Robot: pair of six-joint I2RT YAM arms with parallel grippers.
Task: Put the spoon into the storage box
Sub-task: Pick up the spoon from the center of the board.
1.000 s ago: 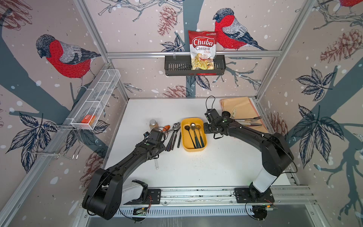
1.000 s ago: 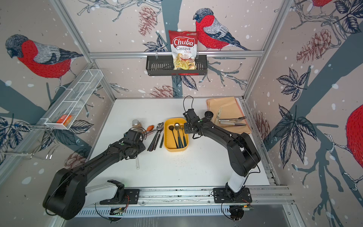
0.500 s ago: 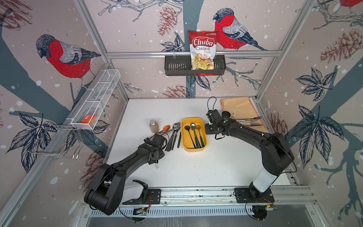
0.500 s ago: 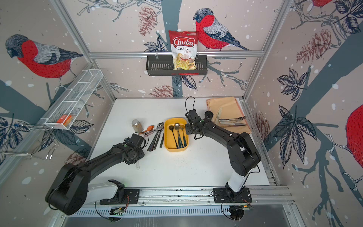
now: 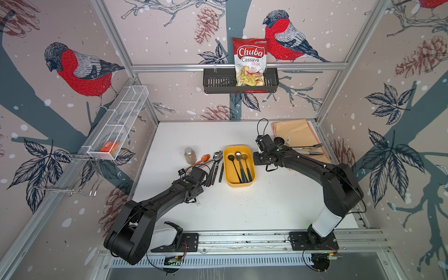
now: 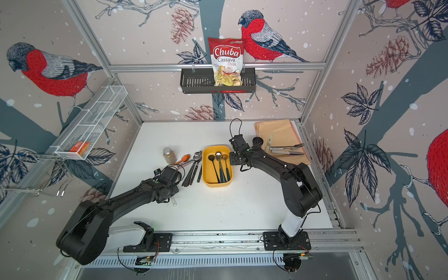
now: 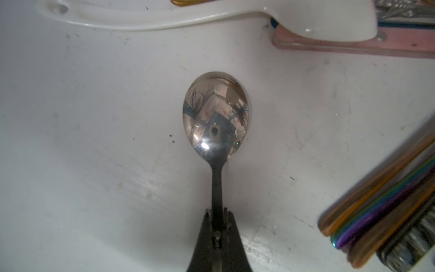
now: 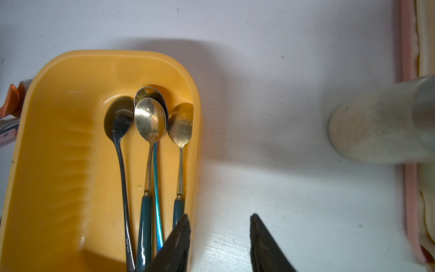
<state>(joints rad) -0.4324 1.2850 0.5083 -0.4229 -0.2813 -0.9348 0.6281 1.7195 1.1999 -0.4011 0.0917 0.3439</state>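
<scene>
Storage box [image 8: 58, 146] holds four spoons; left fingers [image 7: 229, 219] pinch spoon [image 7: 215, 113]; right fingers [image 8: 261, 237] spread.

storage box [image 6: 206, 180] – yellow, spoons inside | loose cutlery [image 6: 194, 167] just beside – white table [image 6: 242, 206]

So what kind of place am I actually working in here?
Likely a staged robot test cell dressed as a kitchen: aluminium frame with bird wallpaper, arms bolted to a base rail, cutlery beside a yellow storage box.

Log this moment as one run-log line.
left gripper: shut on spoon | right gripper: open, empty | storage box: four spoons inside
</scene>
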